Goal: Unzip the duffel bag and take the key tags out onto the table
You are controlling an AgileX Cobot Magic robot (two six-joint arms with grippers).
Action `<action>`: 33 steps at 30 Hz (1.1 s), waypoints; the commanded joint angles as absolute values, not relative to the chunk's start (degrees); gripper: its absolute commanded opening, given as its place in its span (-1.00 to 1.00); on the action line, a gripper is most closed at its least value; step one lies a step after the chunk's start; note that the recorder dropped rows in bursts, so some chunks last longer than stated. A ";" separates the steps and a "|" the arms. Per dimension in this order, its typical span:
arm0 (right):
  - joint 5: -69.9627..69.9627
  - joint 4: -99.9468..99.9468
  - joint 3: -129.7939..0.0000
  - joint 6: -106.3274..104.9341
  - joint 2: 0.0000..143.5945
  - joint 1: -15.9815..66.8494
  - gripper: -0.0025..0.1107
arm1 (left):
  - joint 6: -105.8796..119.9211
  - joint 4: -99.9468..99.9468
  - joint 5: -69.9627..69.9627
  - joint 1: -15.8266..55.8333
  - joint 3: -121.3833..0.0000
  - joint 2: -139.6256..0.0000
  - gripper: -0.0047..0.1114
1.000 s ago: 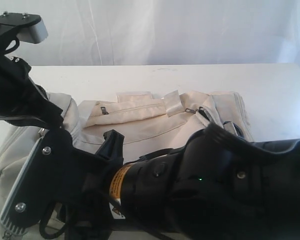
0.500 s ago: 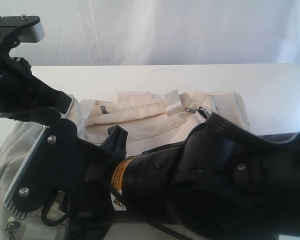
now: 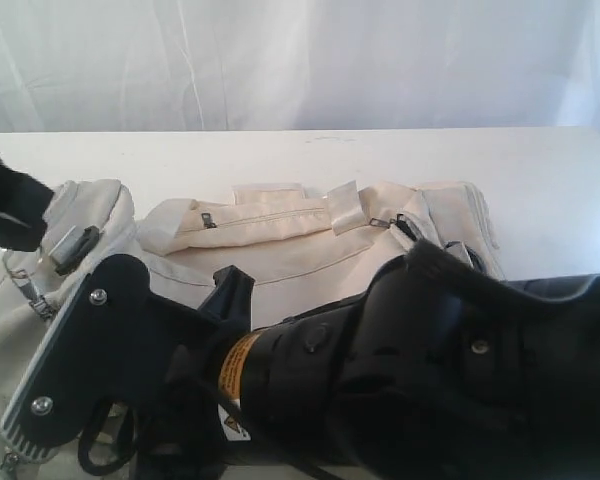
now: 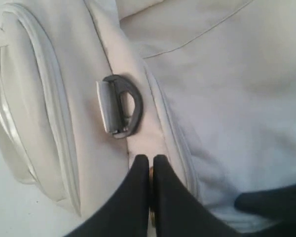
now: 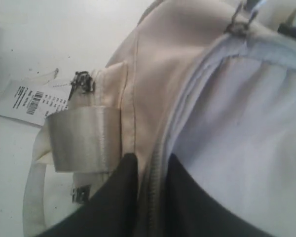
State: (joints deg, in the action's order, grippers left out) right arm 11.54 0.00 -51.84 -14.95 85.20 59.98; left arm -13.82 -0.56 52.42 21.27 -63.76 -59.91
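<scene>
The large cream fabric duffel bag (image 3: 280, 250) lies slumped on the wide white counter (image 3: 310, 150), soft and limp we judge, best pinned at a seam, where our left jaws meet tip to tip, while our right jaws, slightly parted, straddle its grey zipper (image 5: 155, 165).

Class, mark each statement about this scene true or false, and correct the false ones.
1. A paper label with a barcode lies on the table beside the duffel bag. True.
2. The key tags lie out on the table. False: no key tags show in any view.
3. The left gripper has its fingers closed together. True.
4. The right gripper is fully closed. False: its fingers stand apart, one on either side of the bag's zipper.
</scene>
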 commanded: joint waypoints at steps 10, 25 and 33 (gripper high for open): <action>13.73 1.01 -59.65 -14.75 83.51 60.52 -0.12 | -8.81 -7.26 56.46 20.70 -64.40 -50.23 -0.92; 10.24 1.16 -60.75 -14.75 90.22 60.52 -0.59 | -12.30 -7.10 34.67 20.70 -56.43 -56.76 -0.92; 14.08 1.16 -60.75 -13.60 90.35 60.52 -0.96 | -12.63 -6.86 27.31 20.70 -56.43 -60.46 -0.92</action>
